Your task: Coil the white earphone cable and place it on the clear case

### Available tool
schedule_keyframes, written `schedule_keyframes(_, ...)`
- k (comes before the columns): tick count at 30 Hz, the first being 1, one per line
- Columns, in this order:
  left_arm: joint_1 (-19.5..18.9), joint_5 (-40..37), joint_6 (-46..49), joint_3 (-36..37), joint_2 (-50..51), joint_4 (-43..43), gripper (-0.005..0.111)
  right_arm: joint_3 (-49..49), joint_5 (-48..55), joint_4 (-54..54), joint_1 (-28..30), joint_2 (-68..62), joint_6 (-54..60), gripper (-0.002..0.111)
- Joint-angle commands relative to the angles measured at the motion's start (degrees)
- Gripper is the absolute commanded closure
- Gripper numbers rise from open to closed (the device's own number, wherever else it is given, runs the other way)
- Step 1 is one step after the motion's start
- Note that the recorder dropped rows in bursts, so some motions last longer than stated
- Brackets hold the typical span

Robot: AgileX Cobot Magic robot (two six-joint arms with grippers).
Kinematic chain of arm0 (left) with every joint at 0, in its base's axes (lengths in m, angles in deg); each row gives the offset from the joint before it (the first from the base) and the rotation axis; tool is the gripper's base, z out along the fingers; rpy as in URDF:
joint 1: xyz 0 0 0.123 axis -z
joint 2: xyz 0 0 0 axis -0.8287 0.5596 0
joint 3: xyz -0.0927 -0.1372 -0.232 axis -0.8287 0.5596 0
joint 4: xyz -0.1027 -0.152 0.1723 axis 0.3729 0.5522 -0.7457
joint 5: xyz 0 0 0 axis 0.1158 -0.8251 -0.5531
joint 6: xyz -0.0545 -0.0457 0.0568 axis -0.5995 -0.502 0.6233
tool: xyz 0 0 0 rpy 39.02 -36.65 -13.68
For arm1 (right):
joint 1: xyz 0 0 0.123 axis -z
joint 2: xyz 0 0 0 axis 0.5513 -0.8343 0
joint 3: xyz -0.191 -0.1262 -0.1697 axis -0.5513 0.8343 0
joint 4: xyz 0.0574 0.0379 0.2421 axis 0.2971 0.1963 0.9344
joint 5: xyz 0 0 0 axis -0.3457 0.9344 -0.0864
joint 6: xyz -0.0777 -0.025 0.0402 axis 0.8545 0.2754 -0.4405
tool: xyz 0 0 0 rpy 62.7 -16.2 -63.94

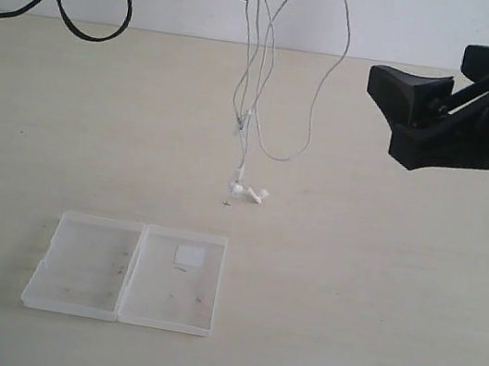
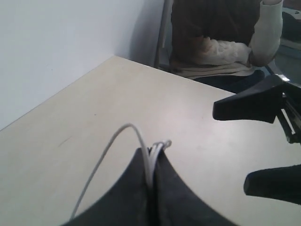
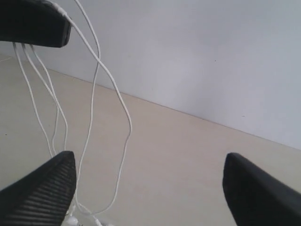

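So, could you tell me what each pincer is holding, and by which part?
The left pincer pinches the white earphone cable by several gathered strands, with the earbuds hanging below. The right pincer is open and empty.

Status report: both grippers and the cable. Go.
Left gripper shut on thin white earphone cable, loops dangling, earbuds at tabletop. Right gripper open, empty, alongside. Flat clear plastic case lies open; nothing blocking it.
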Motion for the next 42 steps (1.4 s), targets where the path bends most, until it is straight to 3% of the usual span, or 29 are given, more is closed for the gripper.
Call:
schedule_keyframes(1, 0.0, -0.1, -0.2, -0.3, -0.4, 1.4, 0.107, -3.4, -1.2, -2.9, -0.1, -3.7, -0.2, 0.023)
schedule_keyframes(6, 0.0, -0.1, -0.4, -1.3, -0.4, 2.2, 0.107, -5.6, -2.2, -3.5, -0.1, -7.9, -0.3, 0.022)
schedule_keyframes(13, 0.0, -0.5, -0.8, -1.4, -0.4, 1.5, 0.107, -8.1, -3.6, -20.8, -2.1, -11.8, -10.2, 0.023)
schedule_keyframes(16, 0.0, -1.0, -0.7, -1.4, -0.4, 1.5, 0.107, -8.1, -6.1, -21.1, -3.7, -12.8, -11.0, 0.023)
schedule_keyframes(20, 0.0, -1.3, -0.7, -1.4, -0.4, 1.5, 0.107, -8.1, -7.5, -19.9, -3.7, -13.4, -12.7, 0.023)
schedule_keyframes(29, 0.0, -1.5, -0.7, -1.4, -0.4, 1.5, 0.107, -8.1, -8.8, -3.1, -3.7, -13.5, -18.3, 0.023)
schedule_keyframes(35, 0.0, -1.5, -0.7, -1.4, -0.4, 1.5, 0.107, -8.1, -8.8, -0.7, -3.7, -13.5, -18.2, 0.023)
schedule_keyframes(40, 0.0, -1.5, -0.1, -1.4, -0.4, 1.5, 0.107, -8.1, -6.7, -18.4, -3.7, -14.1, -18.3, 0.022)
schedule_keyframes(42, 0.0, -1.6, -0.1, -1.4, -0.4, 1.5, 0.107, -8.1, -5.8, -19.8, -3.7, -14.4, -18.3, 0.023)
